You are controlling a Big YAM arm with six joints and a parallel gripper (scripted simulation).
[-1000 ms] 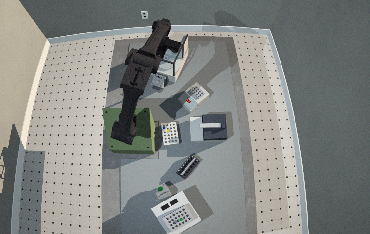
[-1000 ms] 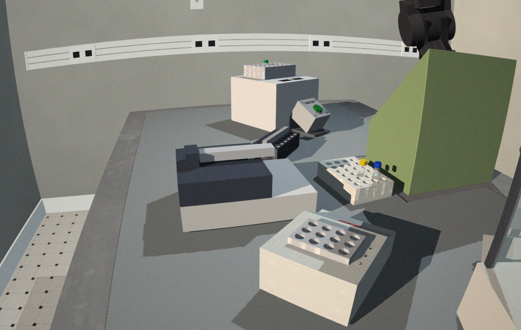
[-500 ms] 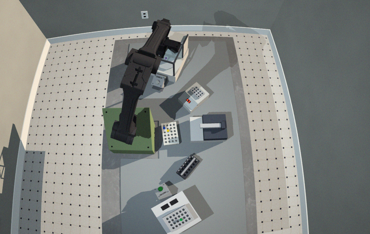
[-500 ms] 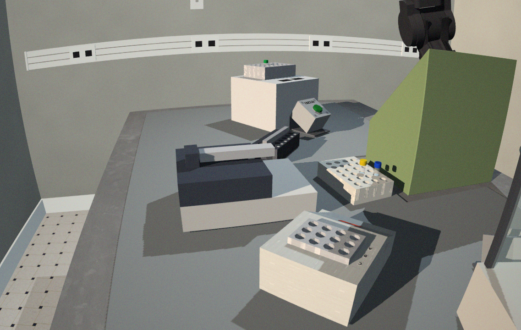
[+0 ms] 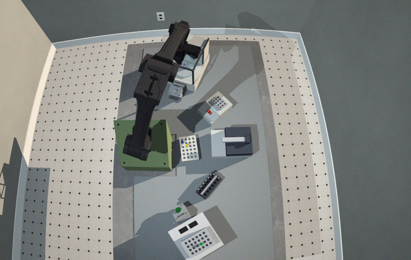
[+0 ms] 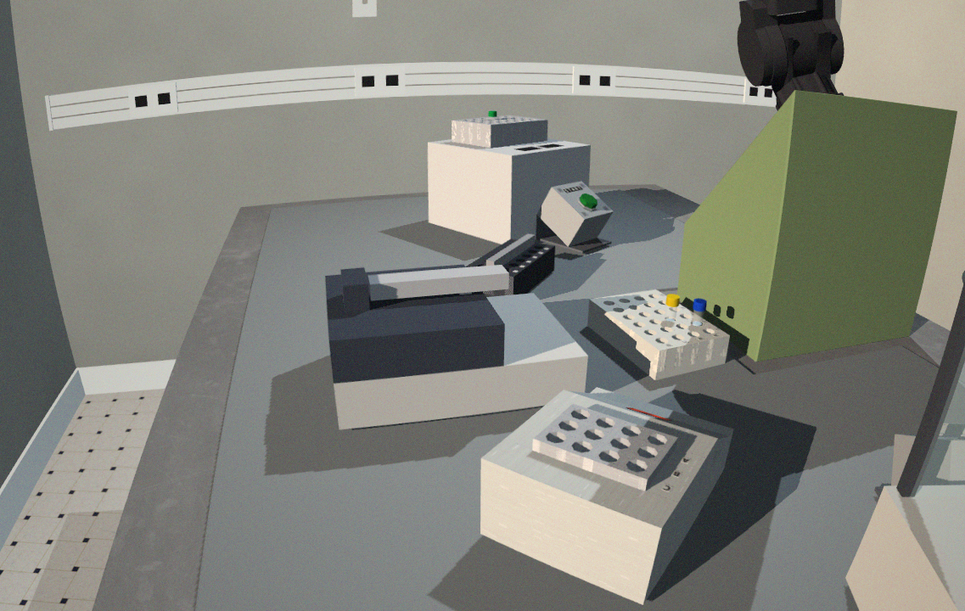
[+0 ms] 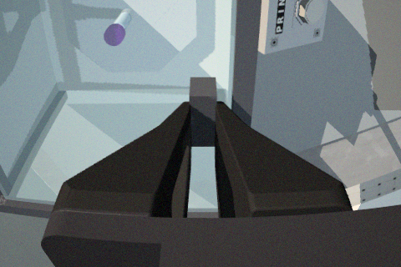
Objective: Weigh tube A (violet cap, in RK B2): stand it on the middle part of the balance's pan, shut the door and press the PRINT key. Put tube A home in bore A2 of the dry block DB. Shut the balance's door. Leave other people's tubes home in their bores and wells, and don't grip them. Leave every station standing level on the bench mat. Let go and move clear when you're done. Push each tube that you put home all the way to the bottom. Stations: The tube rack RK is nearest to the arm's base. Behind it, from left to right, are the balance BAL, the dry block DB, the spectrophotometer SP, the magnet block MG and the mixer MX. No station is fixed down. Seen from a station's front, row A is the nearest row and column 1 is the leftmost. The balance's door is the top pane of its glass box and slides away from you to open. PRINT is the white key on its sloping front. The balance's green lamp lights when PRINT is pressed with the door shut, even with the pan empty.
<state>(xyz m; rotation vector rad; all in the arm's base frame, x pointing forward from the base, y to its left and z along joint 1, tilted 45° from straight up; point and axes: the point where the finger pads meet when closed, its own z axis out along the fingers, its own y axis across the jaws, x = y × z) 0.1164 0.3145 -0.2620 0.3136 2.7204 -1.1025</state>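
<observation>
- End effector (image 5: 179,58) (image 7: 203,114): nearly closed, its fingers flanking and apparently clasping the dark door handle (image 7: 203,88). One handle, probably gripped to slide the door open so that tube A can be reached; the pane looks shut.
- Balance (image 5: 199,77) (image 6: 880,546) (image 7: 242,50): one, at the far end of the surface in the top view. Its glass presumably shields the weighing.
- Mixer (image 5: 176,234) (image 6: 470,189): one, near end, carrying one green-capped tube (image 5: 201,244) (image 6: 491,114), someone else's, to be left home.
- Spectrophotometer (image 5: 237,148) (image 6: 417,349): one, on the right, outside this job.
- Dry block (image 5: 227,103) (image 6: 561,524): one, between balance and spectrophotometer, twelve bores, no tube seen in them. Bore A2 presumably awaits tube A.
- Tube rack (image 5: 197,156) (image 6: 691,353): one, beside the arm's base for easy reach. Two capped tubes stand there: one yellow (image 5: 186,145) (image 6: 672,299), one blue (image 5: 182,142) (image 6: 699,305), neither to be gripped.
- Magnet block (image 5: 209,184) (image 6: 535,266): one, between rack and mixer, not needed.
- Tube A (image 5: 184,64) (image 7: 114,34): one, violet-capped, upright on the pan inside the glass, placed for weighing.
- PRINT key (image 5: 175,91) (image 7: 310,7): one, outside the glass, pressable with the door shut. The lamp's state cannot be told.
</observation>
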